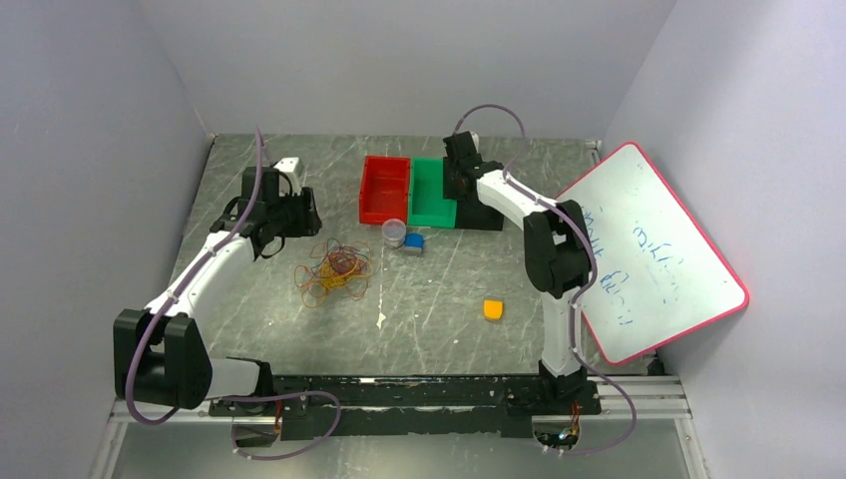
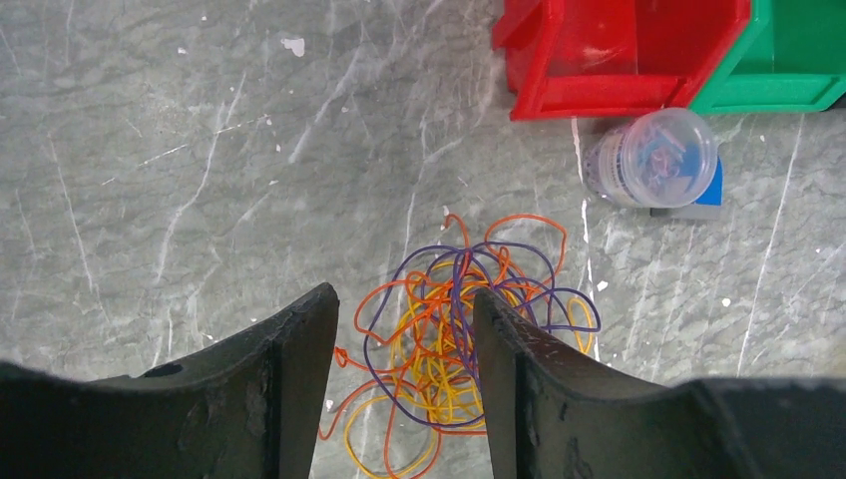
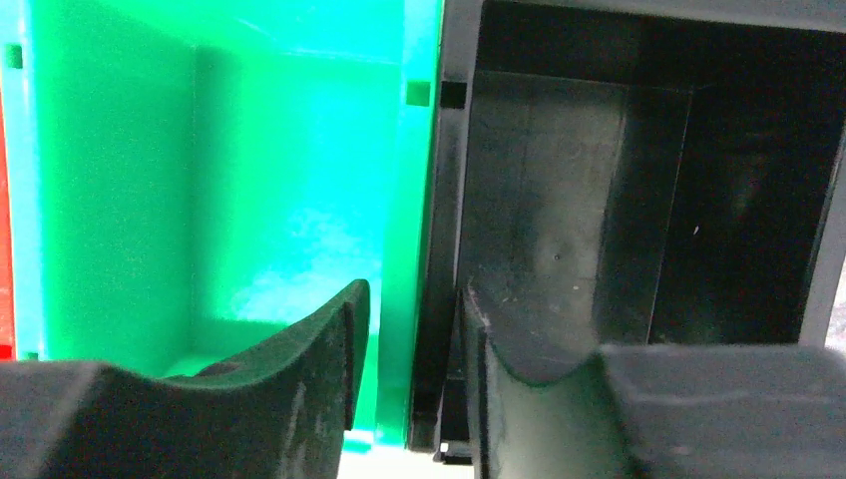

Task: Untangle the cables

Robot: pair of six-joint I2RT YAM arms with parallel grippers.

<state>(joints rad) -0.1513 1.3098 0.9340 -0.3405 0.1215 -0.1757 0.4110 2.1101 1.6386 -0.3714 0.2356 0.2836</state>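
Left gripper (image 2: 402, 299) spread over cables (image 2: 439, 349); clear jar (image 2: 653, 158) holds small bits

orange, yellow, purple cables (image 2: 439, 349), red bin (image 2: 609, 95), green bin (image 2: 768, 95)

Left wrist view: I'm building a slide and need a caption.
Open left pincer frames tangled orange, yellow and purple cables; red bin and clear jar beyond.
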